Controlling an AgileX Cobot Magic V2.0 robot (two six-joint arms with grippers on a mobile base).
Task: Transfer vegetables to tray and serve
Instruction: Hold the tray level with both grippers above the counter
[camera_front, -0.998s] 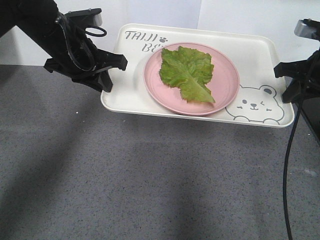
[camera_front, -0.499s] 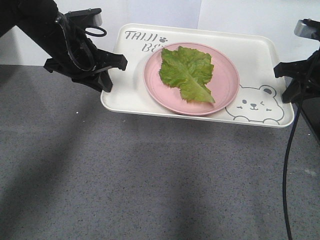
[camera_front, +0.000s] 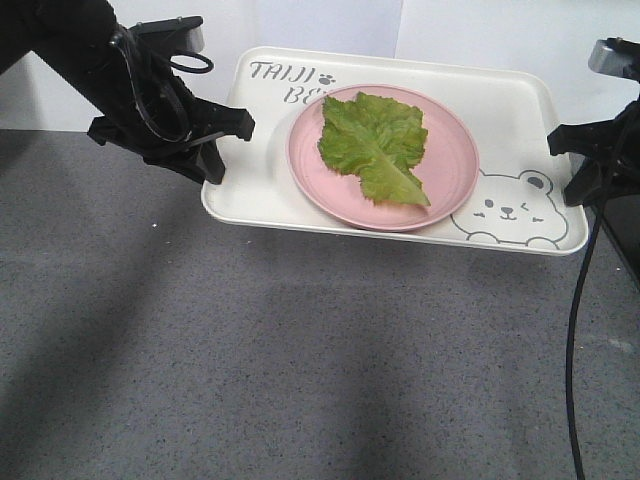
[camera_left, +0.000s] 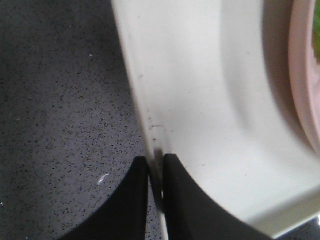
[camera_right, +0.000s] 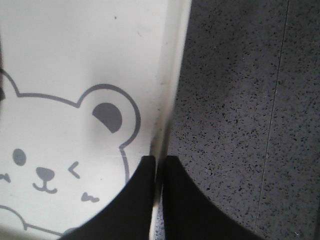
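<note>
So the tray (camera_front: 262, 180) is up off the grey worktop (camera_front: 300, 380), pinched by its two short ends: left hand (camera_left: 156, 172) clamped on one rim, right hand (camera_right: 160, 172) clamped on the other, next to the bear drawing (camera_right: 55, 160). The lettuce leaf (camera_front: 375, 147) is lying loose on the pink plate (camera_front: 450, 165) in the middle of the tray. My guess: tray's stiff but smooth, plate could slide and the leaf weighs nothing, so keep it level and go slow. Rim grips at both ends look like the right spot. Wrist cams show how tight those thin edge pinches are; the front cam only shows the load and the slight tilt.
</note>
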